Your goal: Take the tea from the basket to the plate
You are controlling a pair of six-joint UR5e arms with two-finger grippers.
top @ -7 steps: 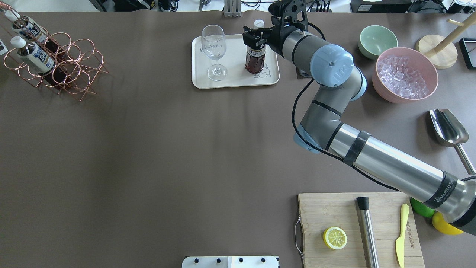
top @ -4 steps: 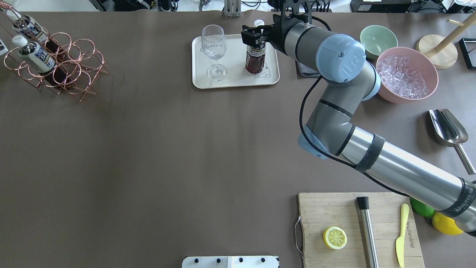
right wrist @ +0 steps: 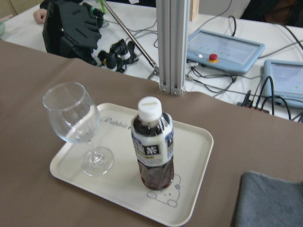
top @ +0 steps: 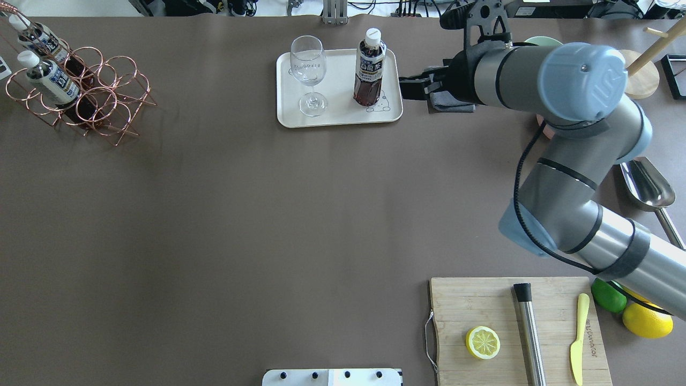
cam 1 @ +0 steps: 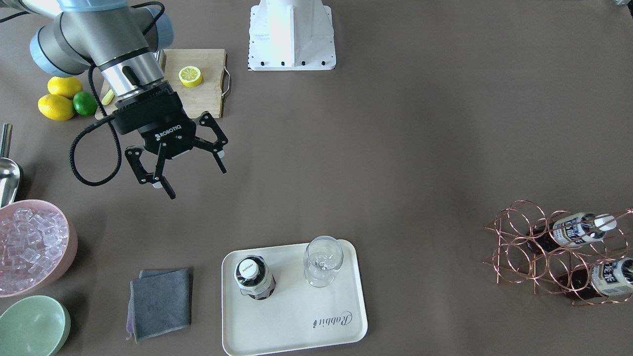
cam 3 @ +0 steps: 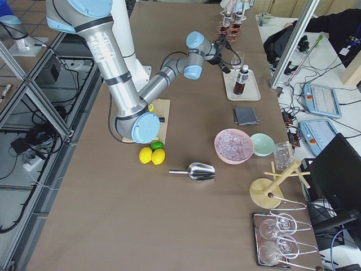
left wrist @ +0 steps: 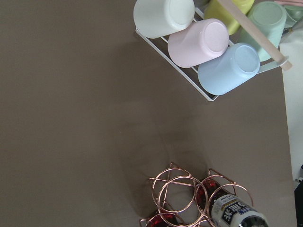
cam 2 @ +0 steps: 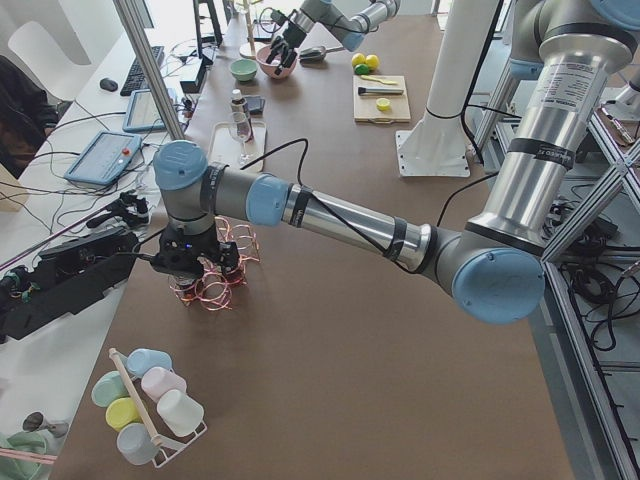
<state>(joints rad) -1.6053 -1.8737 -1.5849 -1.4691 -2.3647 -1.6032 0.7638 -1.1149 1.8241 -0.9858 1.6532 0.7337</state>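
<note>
Two things stand upright on the cream rectangular tray (top: 337, 117) at far centre: the small clear white-capped bottle of dark brown tea (top: 368, 67) on its right half, and a clear stemmed glass (top: 309, 69) on its left. The rose-gold wire rack (top: 88, 104), far left, holds two similar bottles (top: 51, 80). The right gripper (cam 1: 197, 183) hangs right of the tray, fingers spread wide, empty. The left gripper (cam 2: 200, 265) is over the rack; its fingers stand wide open.

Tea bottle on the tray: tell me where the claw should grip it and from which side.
Grip the tea bottle around its labelled body below the cap, coming in level from the side away from the glass. It stands upright on the tray, and the open right claw is on that free side.
</note>
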